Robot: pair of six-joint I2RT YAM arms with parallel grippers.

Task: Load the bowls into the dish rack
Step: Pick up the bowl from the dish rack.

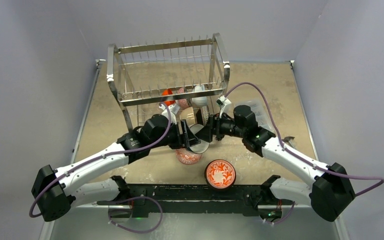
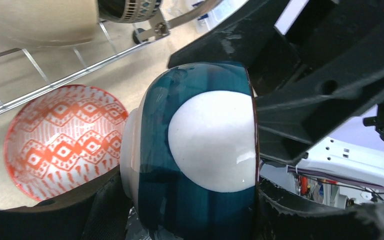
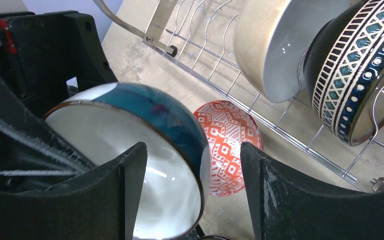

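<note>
A teal-and-white bowl (image 1: 198, 137) hangs on its side between my two grippers, just in front of the dish rack (image 1: 167, 50). In the left wrist view my left gripper (image 2: 200, 215) is shut on this bowl (image 2: 200, 150), one finger at its foot and the other at its rim. My right gripper (image 3: 192, 160) stands open around the bowl's rim (image 3: 130, 125); one finger is inside the bowl and the other stands apart from its wall. Below them a red-and-white patterned bowl (image 1: 188, 156) rests on the table. A tan bowl (image 3: 275, 45) and a blue patterned bowl (image 3: 355, 75) lean in the rack's lower shelf.
A red floral bowl (image 1: 220, 173) sits near the table's front edge. An orange-red bowl (image 1: 167, 95) and a white bowl (image 1: 200, 95) also stand in the lower tier. A clear plastic box (image 1: 260, 112) lies behind my right arm. The rack's wire shelf (image 3: 290, 135) runs close by both grippers.
</note>
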